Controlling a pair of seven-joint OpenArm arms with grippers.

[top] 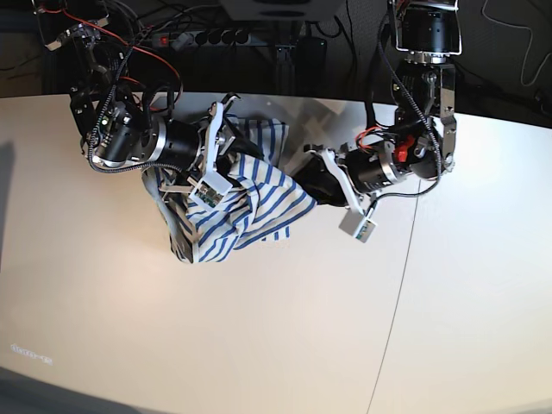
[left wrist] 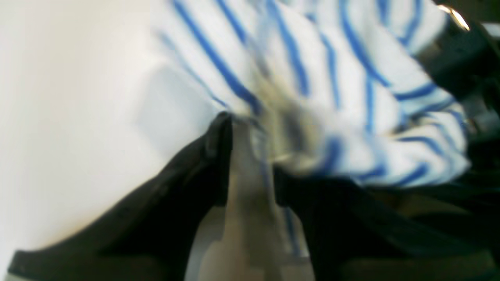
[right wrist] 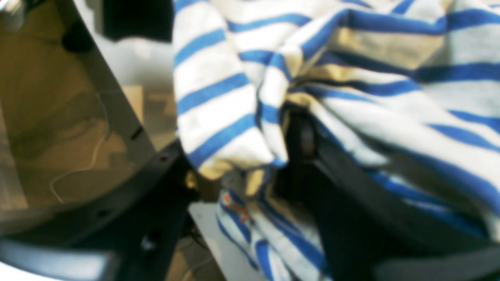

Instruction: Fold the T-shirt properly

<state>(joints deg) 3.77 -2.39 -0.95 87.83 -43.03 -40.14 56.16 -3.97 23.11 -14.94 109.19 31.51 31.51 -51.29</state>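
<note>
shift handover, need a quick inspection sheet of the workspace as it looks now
surface: pale table, a thin seam running down its right part
job's things: T-shirt bunched and lifted between the two arms, not folded
clutter: nothing seen
grippers: left tool pinching shirt fabric; right tool wrapped in cloth, grip unclear
cables: red and black leads on the arms, power strip behind the table
surroundings: dark background, blurred floor in the right wrist view

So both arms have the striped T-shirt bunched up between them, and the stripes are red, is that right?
Not quite: the stripes on the T-shirt are blue, not red, as the base view shows. The rest holds; it hangs bunched between the left gripper and right gripper.
</note>
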